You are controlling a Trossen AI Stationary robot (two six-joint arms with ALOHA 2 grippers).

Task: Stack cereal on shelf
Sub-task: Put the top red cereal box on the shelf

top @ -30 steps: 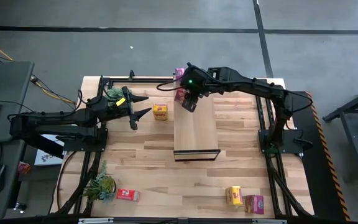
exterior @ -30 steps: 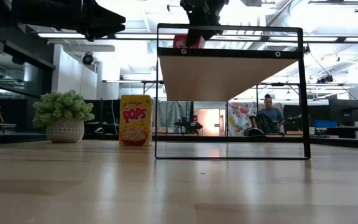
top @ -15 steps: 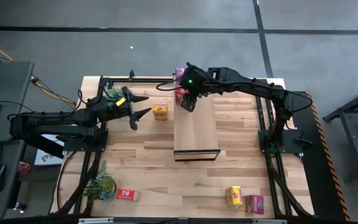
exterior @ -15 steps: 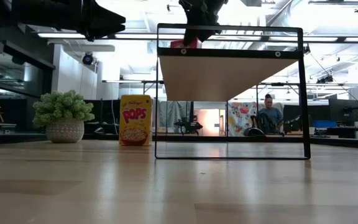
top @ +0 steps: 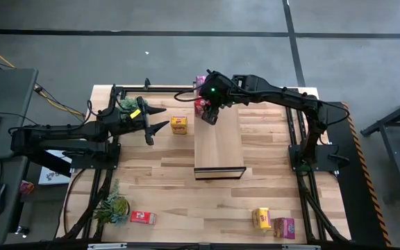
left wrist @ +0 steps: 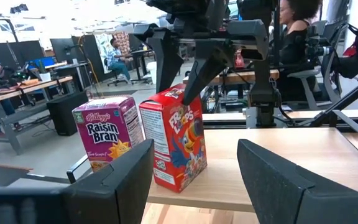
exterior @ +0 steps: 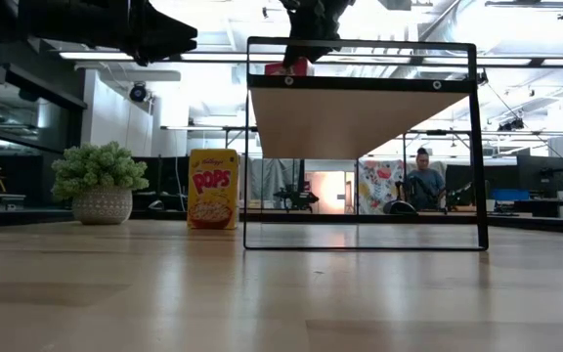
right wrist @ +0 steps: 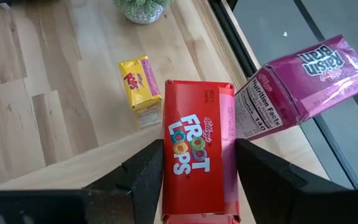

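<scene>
A red cereal box (left wrist: 173, 140) stands upright on its bottom at the far end of the raised light-wood shelf (top: 219, 146), next to a magenta box (left wrist: 107, 134). My right gripper (right wrist: 197, 168) reaches down from above, with a finger close on either side of the red box (right wrist: 197, 155). A yellow box (top: 179, 125) stands on the table left of the shelf. My left gripper (top: 160, 118) hovers open and empty, level, left of the yellow box and facing the shelf. My right gripper has its fingers (right wrist: 145, 171) along the red box's two broad faces (right wrist: 229, 162), near the top. They slant down from the table's right. I cannot tell whether they touch the box. The box rests on the shelf.
Potted plants stand at the far left (top: 129, 104) and near left (top: 113, 207). A red box (top: 143, 217), a yellow box (top: 262, 218) and a magenta box (top: 283, 227) lie near the front edge. The shelf's black frame (exterior: 477, 147) rises from the table. A person (exterior: 423, 181) sits in the room behind.
The red box was tilted in my right gripper just above the shelf's far end. It has come down and now stands upright on the shelf. My right gripper has tipped slightly with it.
</scene>
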